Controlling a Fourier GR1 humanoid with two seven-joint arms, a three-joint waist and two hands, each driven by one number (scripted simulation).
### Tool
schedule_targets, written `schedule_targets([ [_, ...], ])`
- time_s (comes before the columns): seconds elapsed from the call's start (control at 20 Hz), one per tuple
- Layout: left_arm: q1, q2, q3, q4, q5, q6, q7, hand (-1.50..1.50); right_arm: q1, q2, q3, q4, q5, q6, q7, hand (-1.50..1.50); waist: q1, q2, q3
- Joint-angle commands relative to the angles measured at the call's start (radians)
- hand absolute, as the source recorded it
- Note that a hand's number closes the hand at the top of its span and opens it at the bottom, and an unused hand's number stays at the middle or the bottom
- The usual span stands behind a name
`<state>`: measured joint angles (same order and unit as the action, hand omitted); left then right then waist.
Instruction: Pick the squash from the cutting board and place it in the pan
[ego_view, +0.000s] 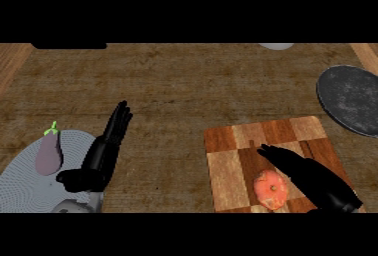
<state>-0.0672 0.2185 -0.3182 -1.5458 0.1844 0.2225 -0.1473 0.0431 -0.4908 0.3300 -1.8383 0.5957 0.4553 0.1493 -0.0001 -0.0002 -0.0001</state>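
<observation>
1 squash (271, 189) near cutting board (244, 142) edge.

No text, label, brand, number or sign can be read anywhere here, on any object or surface

the round, orange squash (270, 189) lies on the near part of the patchwork wooden cutting board (227, 170). the dark grey round pan (351, 100) sits near the board's far right corner.
</observation>
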Motion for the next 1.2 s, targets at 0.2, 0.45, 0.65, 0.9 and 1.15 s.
schedule_targets([
  [0.2, -0.018, -0.046, 0.071, 0.020, -0.053, -0.059, 0.024, 0.00, 0.022, 0.089, -0.036, 0.071, 0.087, -0.019, -0.087, -1.50, -0.001, 0.000, 0.000],
  [0.45, -0.004, -0.056, 0.074, -0.032, -0.066, -0.068, 0.053, 0.00, -0.078, 0.164, -0.018, 0.242, 0.150, -0.036, -0.085, -1.50, 0.003, 0.000, 0.000],
  [0.65, 0.019, -0.026, 0.145, -0.045, -0.026, -0.130, 0.047, 0.00, -0.065, 0.136, -0.057, 0.290, 0.162, -0.016, -0.134, -1.50, 0.001, 0.000, 0.000],
  [0.9, 0.007, -0.073, 0.085, -0.002, -0.095, -0.092, 0.023, 0.00, -0.126, 0.139, 0.073, 0.415, 0.306, -0.090, -0.229, 1.50, 0.006, 0.002, 0.000],
  [1.15, 0.042, -0.070, 0.120, 0.006, -0.079, -0.124, -0.002, 0.00, -0.061, 0.098, 0.023, 0.332, 0.300, -0.092, -0.275, 1.50, 0.000, 0.000, 0.000],
])
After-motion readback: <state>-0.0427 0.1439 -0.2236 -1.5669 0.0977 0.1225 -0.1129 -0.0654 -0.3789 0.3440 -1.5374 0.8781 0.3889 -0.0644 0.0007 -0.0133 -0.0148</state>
